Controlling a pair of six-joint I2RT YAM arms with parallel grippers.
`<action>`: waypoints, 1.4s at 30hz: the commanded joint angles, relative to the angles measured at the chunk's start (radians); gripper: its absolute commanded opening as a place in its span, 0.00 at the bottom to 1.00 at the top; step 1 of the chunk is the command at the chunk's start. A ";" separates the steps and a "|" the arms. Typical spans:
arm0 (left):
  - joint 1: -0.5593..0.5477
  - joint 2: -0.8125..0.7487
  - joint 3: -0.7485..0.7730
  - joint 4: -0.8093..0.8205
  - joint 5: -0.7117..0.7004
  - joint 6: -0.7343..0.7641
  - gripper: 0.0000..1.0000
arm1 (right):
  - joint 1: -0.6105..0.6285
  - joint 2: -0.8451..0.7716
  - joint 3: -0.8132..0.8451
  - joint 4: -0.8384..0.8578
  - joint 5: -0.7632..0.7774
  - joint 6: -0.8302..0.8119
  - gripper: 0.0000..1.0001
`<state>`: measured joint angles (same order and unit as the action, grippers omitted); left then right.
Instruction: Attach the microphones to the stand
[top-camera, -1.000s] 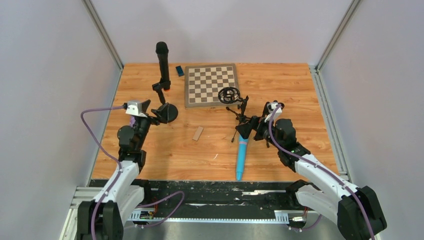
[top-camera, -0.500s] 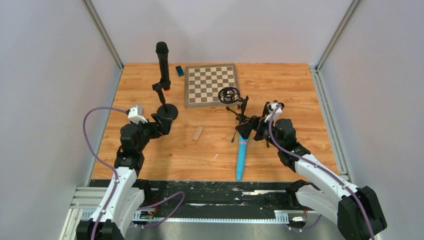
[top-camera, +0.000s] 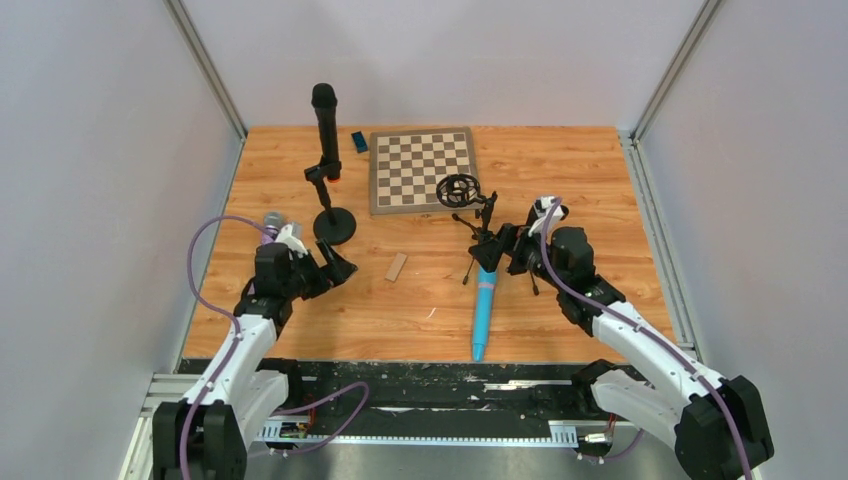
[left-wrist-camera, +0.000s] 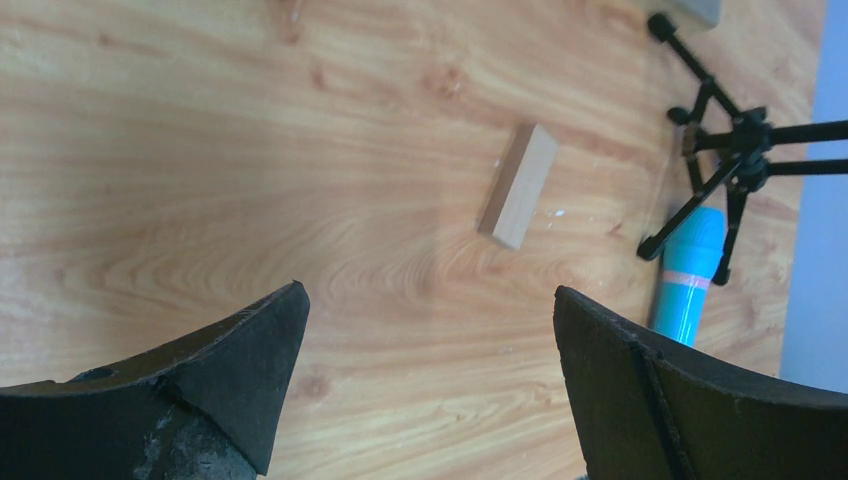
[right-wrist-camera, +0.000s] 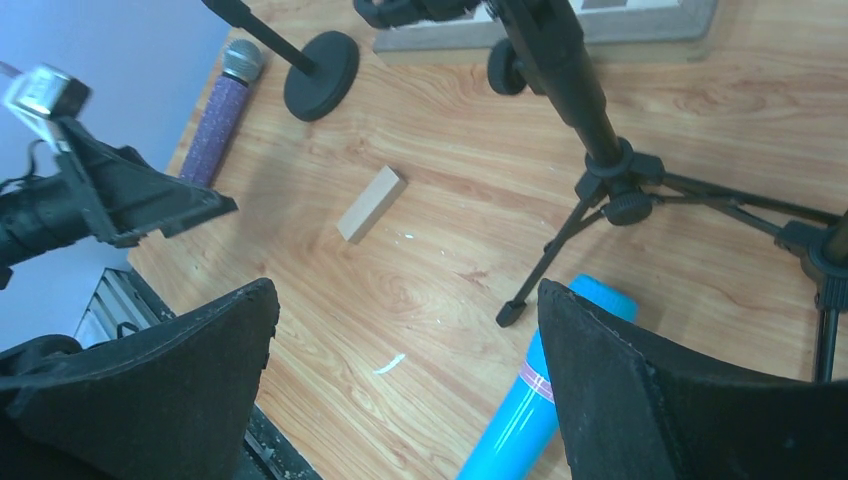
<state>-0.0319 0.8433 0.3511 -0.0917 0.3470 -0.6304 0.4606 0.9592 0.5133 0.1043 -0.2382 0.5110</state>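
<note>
The long black microphone (top-camera: 323, 120) stands upright in the round-base stand (top-camera: 334, 225), orange end down. The light blue microphone (top-camera: 484, 310) lies on the table below the tripod stand (top-camera: 487, 232), which carries an empty shock mount (top-camera: 460, 190). The purple microphone (top-camera: 270, 222) with the silver grille lies at the left behind my left arm; it also shows in the right wrist view (right-wrist-camera: 213, 118). My left gripper (top-camera: 340, 268) is open and empty, low over bare wood (left-wrist-camera: 430, 330). My right gripper (top-camera: 495, 252) is open and empty, well above the table.
A small wooden block (top-camera: 396, 266) lies between the two grippers (left-wrist-camera: 518, 185). A chessboard (top-camera: 423, 168) lies at the back centre with a small blue object (top-camera: 359, 141) to its left. Metal rails border the table on both sides.
My left gripper has pulled back from the round-base stand toward the near side and dropped low, open. The purple microphone now shows on the table behind it. The right arm has barely moved.
</note>
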 joint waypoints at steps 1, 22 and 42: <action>0.005 0.074 0.090 -0.139 0.013 0.029 1.00 | -0.009 -0.014 0.077 -0.018 -0.026 -0.008 1.00; -0.408 -0.094 0.171 -0.164 -0.478 0.160 1.00 | -0.129 0.026 0.246 -0.051 -0.053 -0.037 1.00; -0.413 -0.026 0.281 0.259 -0.247 0.010 1.00 | -0.140 0.320 0.493 -0.176 -0.023 -0.029 0.99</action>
<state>-0.4435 0.8223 0.6785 0.0750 0.0288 -0.5285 0.3267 1.2217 0.9184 0.0010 -0.3073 0.4839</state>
